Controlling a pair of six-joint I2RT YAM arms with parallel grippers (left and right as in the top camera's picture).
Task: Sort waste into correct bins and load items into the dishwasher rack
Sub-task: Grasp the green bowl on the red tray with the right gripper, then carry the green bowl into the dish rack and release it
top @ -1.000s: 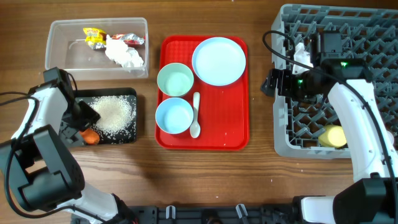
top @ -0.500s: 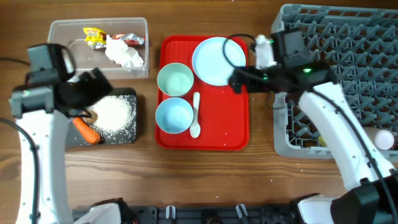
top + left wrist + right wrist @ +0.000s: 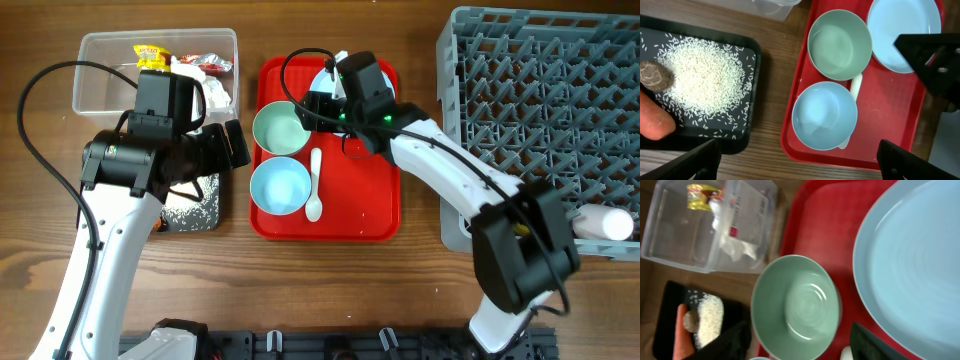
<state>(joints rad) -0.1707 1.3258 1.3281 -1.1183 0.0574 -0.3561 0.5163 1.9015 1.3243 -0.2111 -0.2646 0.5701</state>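
Observation:
On the red tray [image 3: 370, 210] stand a pale green bowl [image 3: 280, 128], a pale blue bowl [image 3: 280, 187] and a white spoon [image 3: 315, 185]. My right arm hides most of the pale blue plate [image 3: 910, 265]. My right gripper [image 3: 312, 108] is open and empty, above the green bowl [image 3: 795, 305] beside the plate. My left gripper [image 3: 228, 145] is open and empty, over the tray's left edge near the blue bowl [image 3: 825, 115]. The black bin [image 3: 740, 145] holds rice [image 3: 700, 80], a brown lump [image 3: 657, 77] and a carrot [image 3: 652, 117]. The clear tub [image 3: 110, 80] holds wrappers [image 3: 150, 55] and tissue [image 3: 205, 92].
The grey dishwasher rack [image 3: 540, 100] fills the right side. A white cup [image 3: 610, 222] lies at its right edge. My right arm stretches from the rack's front corner across the tray. My left arm covers part of the black bin. The yellow cup is hidden.
My right arm has swung left from the rack to the tray's back left. My left arm has moved right from the black bin toward the tray.

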